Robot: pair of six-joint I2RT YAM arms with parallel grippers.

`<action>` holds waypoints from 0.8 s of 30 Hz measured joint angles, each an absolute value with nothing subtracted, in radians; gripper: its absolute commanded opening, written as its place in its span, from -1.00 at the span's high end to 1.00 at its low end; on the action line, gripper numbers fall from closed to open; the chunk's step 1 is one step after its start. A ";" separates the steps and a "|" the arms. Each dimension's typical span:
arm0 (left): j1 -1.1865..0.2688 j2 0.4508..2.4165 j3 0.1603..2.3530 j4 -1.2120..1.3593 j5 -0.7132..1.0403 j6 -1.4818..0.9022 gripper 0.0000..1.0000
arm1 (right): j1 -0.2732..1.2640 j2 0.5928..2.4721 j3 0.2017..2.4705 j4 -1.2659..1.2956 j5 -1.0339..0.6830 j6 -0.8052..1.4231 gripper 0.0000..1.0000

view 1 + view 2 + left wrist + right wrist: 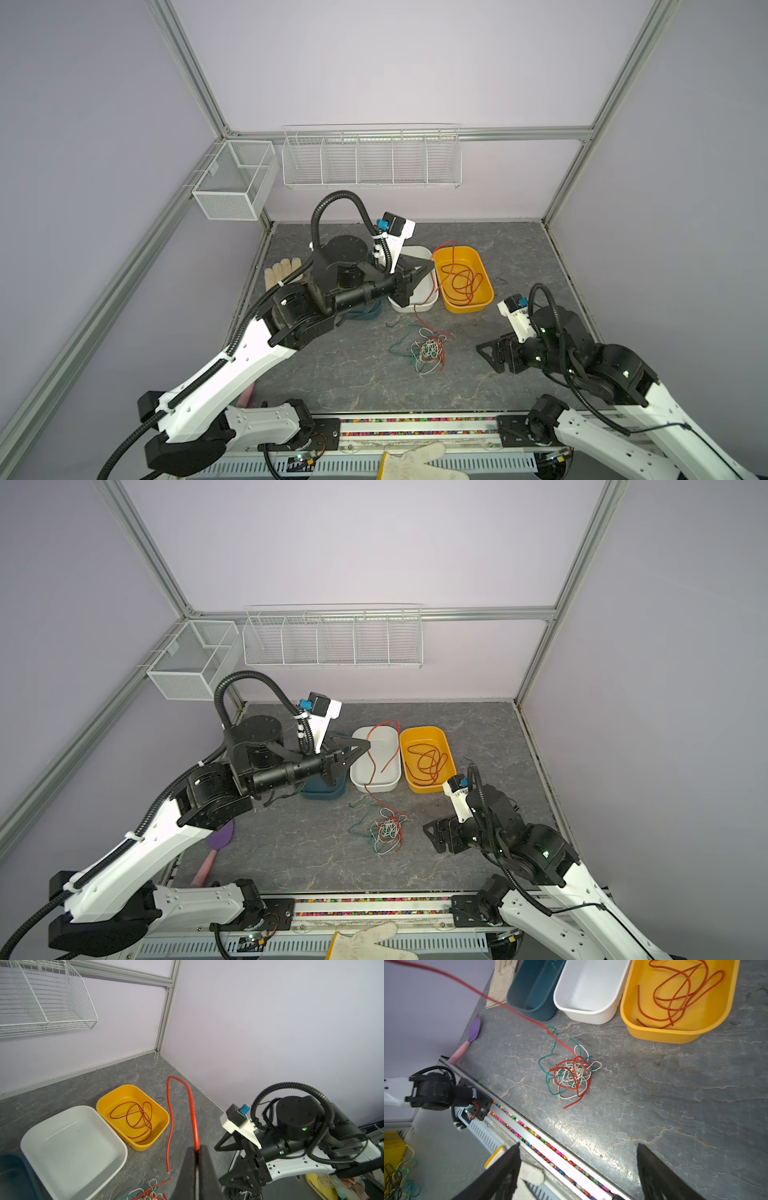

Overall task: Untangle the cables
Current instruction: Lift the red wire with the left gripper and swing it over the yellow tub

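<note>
left gripper (196,1151) is pinched tight on a red-orange cable (192,1105) and holds it up over the white bin (79,1147). the short end loops over and dangles free, and the long side runs down into the knot (571,1073) of red, green and white wires lying on the grey stone-look table (675,1105), just in front of the bins. right gripper (578,1145) has its jaws wide apart with nothing in them, hovering off to the side of the knot. one red cable (461,280) is already coiled in the yellow bin (469,307). these wires look super light and floppy but a bit springy, so i'd guess a pull on one strand just drags the whole clump along. probably best to pin the clump right where the red strand leaves it and pull slow. they're thin and likely slick, so pinch square on.
</note>
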State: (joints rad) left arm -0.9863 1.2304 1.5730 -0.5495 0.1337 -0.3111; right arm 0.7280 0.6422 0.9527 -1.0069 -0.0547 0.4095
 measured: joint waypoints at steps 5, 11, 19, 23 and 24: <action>-0.969 1.343 1.682 -0.553 0.174 -0.290 1.00 | 0.728 0.595 1.014 -1.047 -0.066 0.356 -0.76; -0.948 1.468 1.824 -0.561 0.208 -0.265 1.00 | 0.728 0.529 0.997 -1.059 -0.038 0.325 -0.76; -0.912 1.656 2.017 -0.603 0.243 -0.236 1.00 | 0.728 0.449 0.965 -1.061 0.004 0.321 -0.76; -0.891 1.741 2.090 -0.622 0.257 -0.227 1.00 | 0.728 0.439 0.955 -1.060 0.011 0.321 -0.76; -0.887 1.758 2.102 -0.625 0.258 -0.226 1.00 | 0.728 0.439 0.953 -1.059 0.011 0.321 -0.76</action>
State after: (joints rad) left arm -0.8871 1.7584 2.1017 -0.6254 0.2577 -0.2264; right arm 0.7280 0.4385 0.9531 -1.0588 0.0113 0.3206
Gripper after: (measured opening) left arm 0.050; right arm 0.879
